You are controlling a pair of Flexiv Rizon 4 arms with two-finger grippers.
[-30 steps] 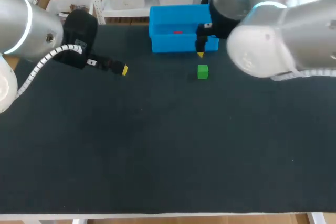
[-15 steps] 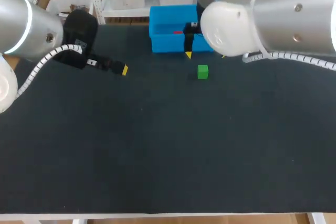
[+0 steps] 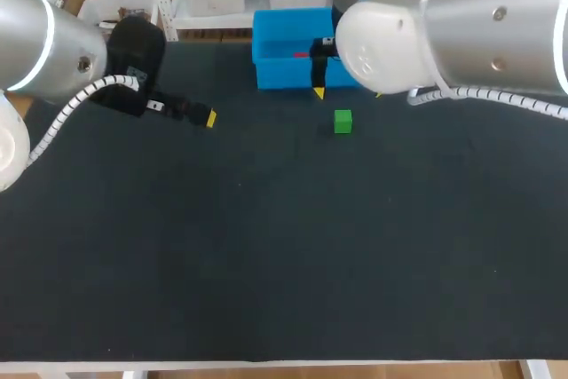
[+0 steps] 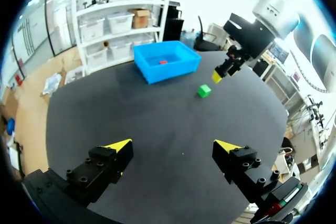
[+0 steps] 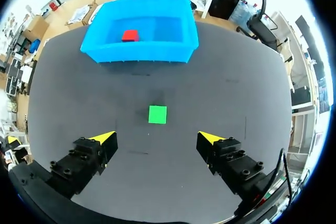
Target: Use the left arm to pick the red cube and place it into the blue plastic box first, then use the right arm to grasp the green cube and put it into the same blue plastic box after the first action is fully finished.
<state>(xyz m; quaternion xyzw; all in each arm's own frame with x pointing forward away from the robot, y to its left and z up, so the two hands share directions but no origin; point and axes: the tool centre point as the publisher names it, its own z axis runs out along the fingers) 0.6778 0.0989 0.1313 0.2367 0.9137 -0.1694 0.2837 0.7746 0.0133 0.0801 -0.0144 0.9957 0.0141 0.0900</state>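
Our right end effector (image 5: 157, 139) hangs with its fingers apart, the green cube (image 5: 157, 114) just ahead on the tabletop (image 5: 236, 103). The red cube (image 5: 130, 35) lies in the blue box (image 5: 140, 54). Our left end effector (image 4: 173, 146), fingers also apart, sits well away.

You have two cubes in view: one red cube (image 5: 130, 35) and one green cube (image 5: 157, 114). There is one blue plastic box (image 5: 139, 53), and you will count a single cube inside it, the red one. One dark table (image 3: 266, 264) carries them. Two grippers show: one left gripper (image 4: 173, 145) and one right gripper (image 5: 156, 138).
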